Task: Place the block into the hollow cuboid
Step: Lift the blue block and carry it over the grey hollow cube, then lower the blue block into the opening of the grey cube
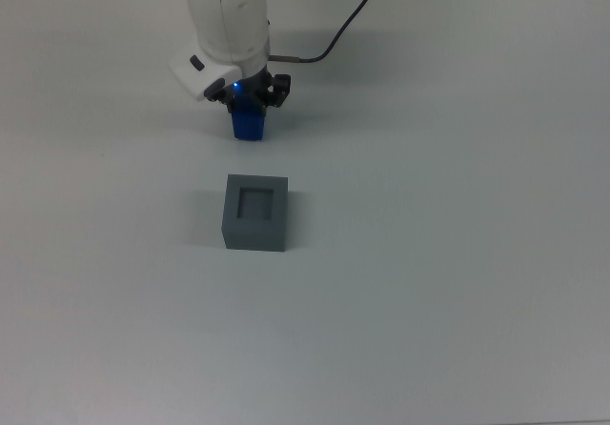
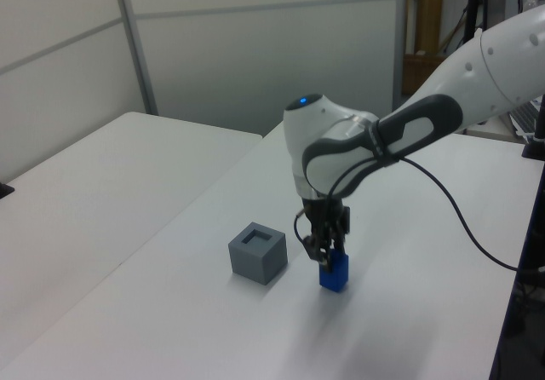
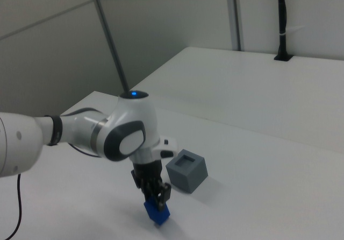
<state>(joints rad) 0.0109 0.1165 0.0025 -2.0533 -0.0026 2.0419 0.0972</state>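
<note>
We see the gripper down over the block in the upper middle of the top view, upper left of centre. In the left view the gripper sits at lower centre, in the right view at lower centre-left. The fingers straddle the top of the block and are closed in against it, pressing its faces. The block is lifted just off the white table, bottom face down.

Block orientation: near cube-like, no clear long axis. In the top view its lower face runs roughly level with the frame edge. In the right view the block shows a corner toward the camera, at the bottom of the frame.

The hollow cuboid sits near the middle of the top view, directly below the block and apart from it, recess facing up, sides roughly square to the frame. In the left view the hollow cuboid is just left of the block; in the right view it is up and right of it. Recess looks unfilled.

A black cable runs from the arm toward the top edge of the top view.
</note>
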